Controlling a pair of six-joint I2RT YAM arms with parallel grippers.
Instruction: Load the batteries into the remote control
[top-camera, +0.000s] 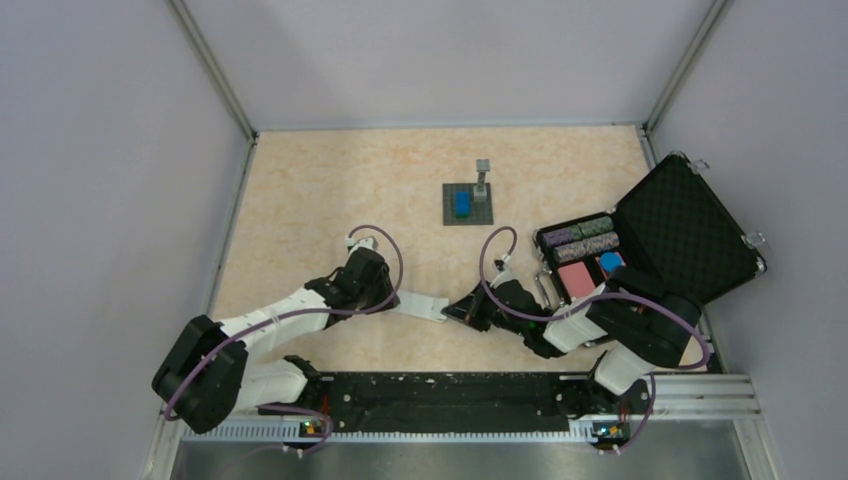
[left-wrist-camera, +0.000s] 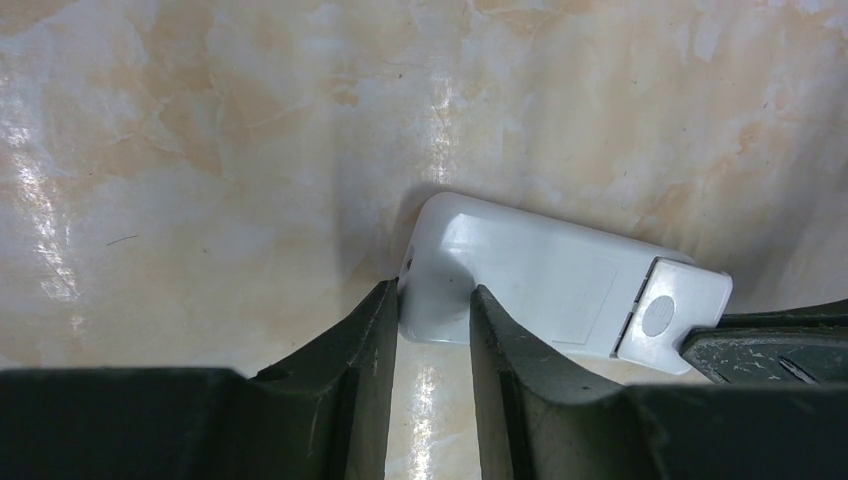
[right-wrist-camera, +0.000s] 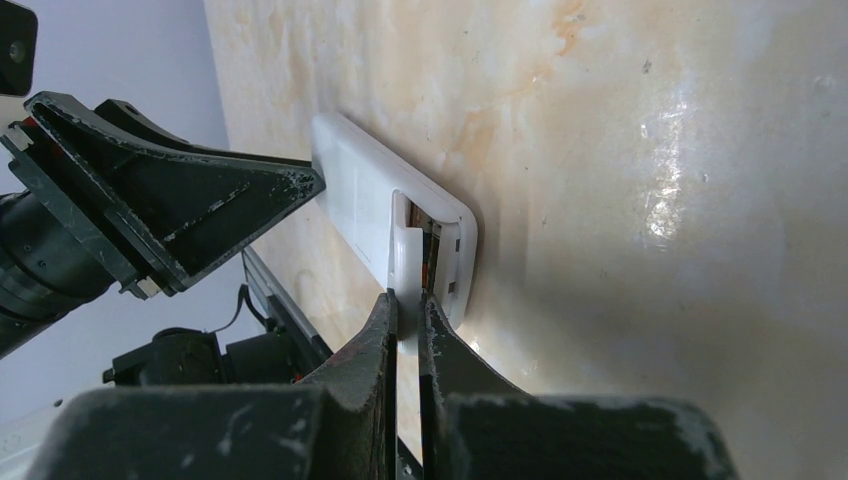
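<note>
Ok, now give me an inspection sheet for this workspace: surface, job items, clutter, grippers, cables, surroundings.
Surface: marbled beige tabletop, glossy; no spills seen.
Job's things: remote control held between the arms, plain back showing; its battery cover partly off; batteries seem to show in the gap.
Clutter: grey plate with a blue block; open black case holding poker chips.
Grippers: left gripper shut on one end of the remote control; right gripper shut on the battery cover.
Cables: purple cables loop off both wrists, not snagged.
Surroundings: plain grey walls on three sides.
</note>
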